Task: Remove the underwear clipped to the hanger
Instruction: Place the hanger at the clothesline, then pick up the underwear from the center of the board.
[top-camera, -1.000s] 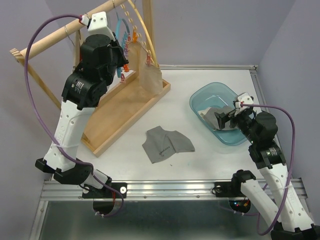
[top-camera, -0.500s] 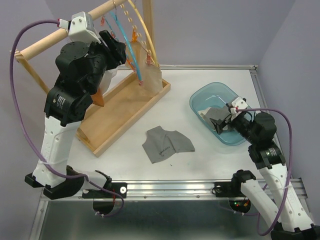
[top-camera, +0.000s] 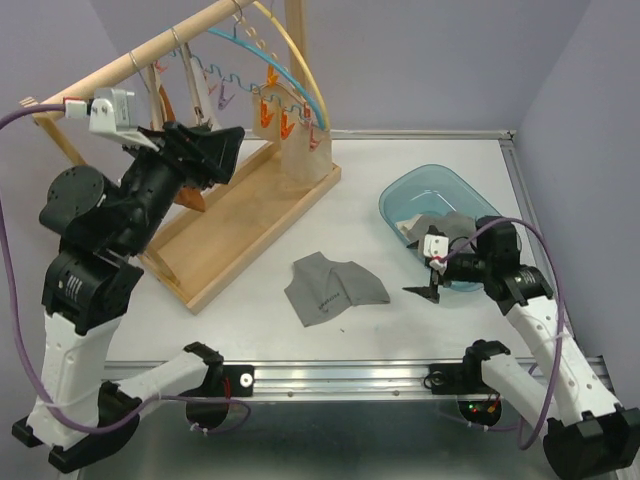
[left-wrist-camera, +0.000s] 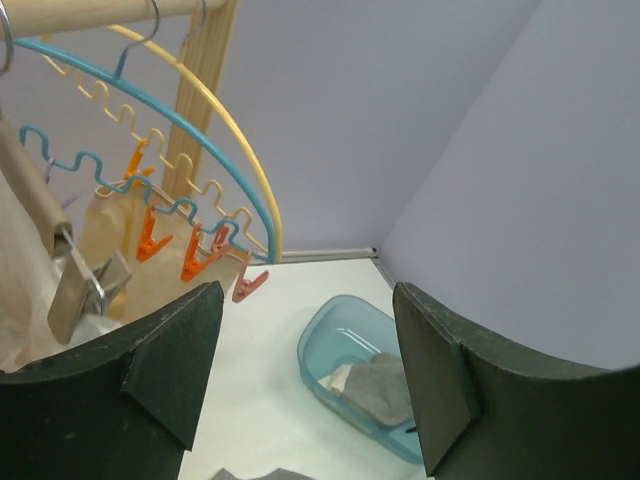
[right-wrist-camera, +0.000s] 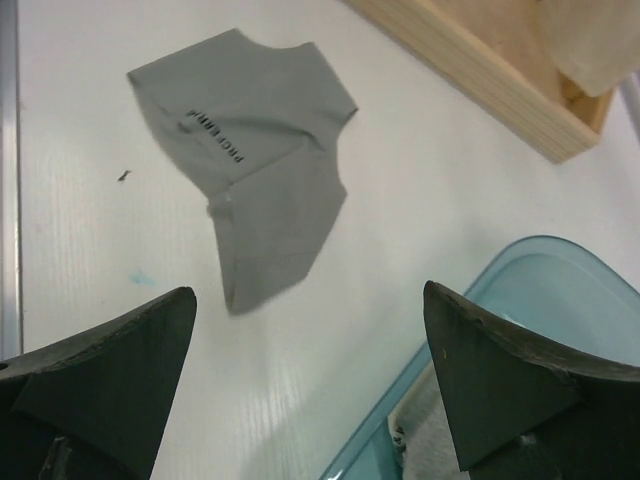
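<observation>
The white tabletop (top-camera: 430, 160) carries a long wooden drying rack (top-camera: 250, 215) along its far-left side. The left gripper (left-wrist-camera: 305, 380) hangs beside the rack, jaws spread wide and empty. The right gripper (right-wrist-camera: 310, 390), even wider (also empty), hovers near the right edge beside a translucent blue plastic tub (top-camera: 405, 185) holding crumpled grey briefs (top-camera: 445, 225). Beige briefs (top-camera: 303, 165) hang clipped to a yellow wavy hanger (left-wrist-camera: 195, 135). Flat grey briefs (top-camera: 330, 285) lie mid-tabletop.
</observation>
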